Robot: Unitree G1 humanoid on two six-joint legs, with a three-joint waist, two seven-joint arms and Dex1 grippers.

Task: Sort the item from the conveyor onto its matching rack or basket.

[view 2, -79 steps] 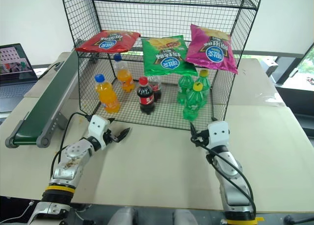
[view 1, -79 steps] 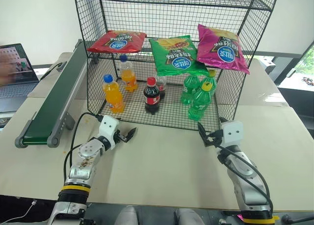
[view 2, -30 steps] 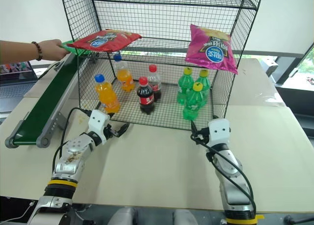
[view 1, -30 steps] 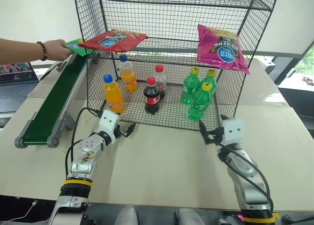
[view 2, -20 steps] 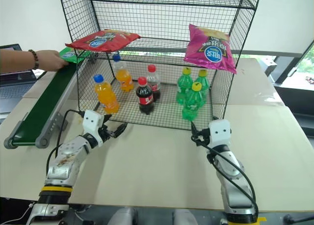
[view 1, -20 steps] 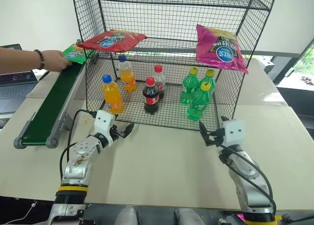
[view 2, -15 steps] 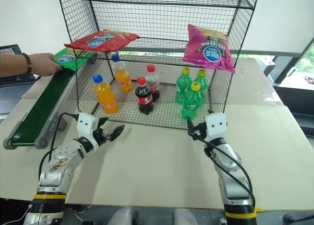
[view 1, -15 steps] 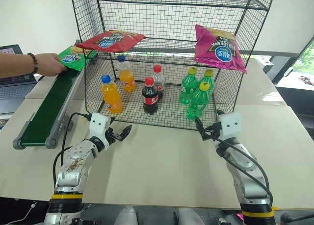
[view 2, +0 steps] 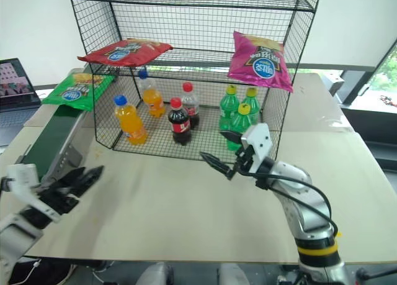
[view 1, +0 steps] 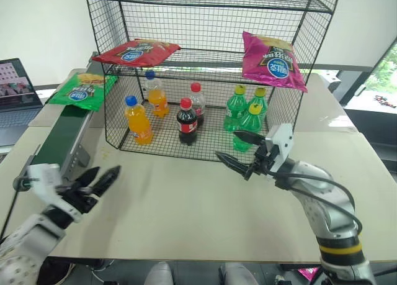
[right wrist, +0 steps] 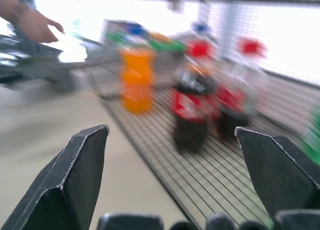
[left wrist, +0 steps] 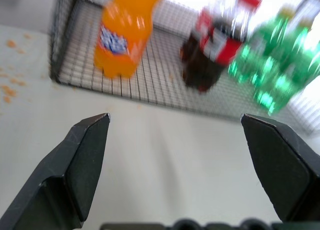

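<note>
**Green bag waiting at the far end of the belt**

Lying flat on the far end of the conveyor (view 1: pixel 59 142), just outside the rack's (view 1: pixel 211 61) left wall: the green chip bag (view 1: pixel 82 89), logo side up, touched by neither claw. Well apart from it, low over the near left edge of the desk (view 1: pixel 186 217): the left claw (view 1: pixel 96 184), spread wide and holding nothing. In front of the rack's open bottom tier, near the green bottles (view 1: pixel 248 120): the right claw (view 1: pixel 237 149), likewise gaping and empty (wide stance confirmed in the right wrist view, with cola and orange bottles beyond the tips).

On the middle shelf already: a red bag (view 1: pixel 136 51) at the left and a magenta bag (view 1: pixel 271 60) at the right, with a bare stretch between them, probably the slot meant for the green one.

Likely handling: very light, puffed with air, soft and crushable, glossy film apt to slip between hard fingers. Best taken by a crimped end seam or a flat corner, not across the swollen middle, with a gentle squeeze to spare the chips. Hard to say from here whether the near edge overhangs the side rail enough to slip a finger beneath.
</note>
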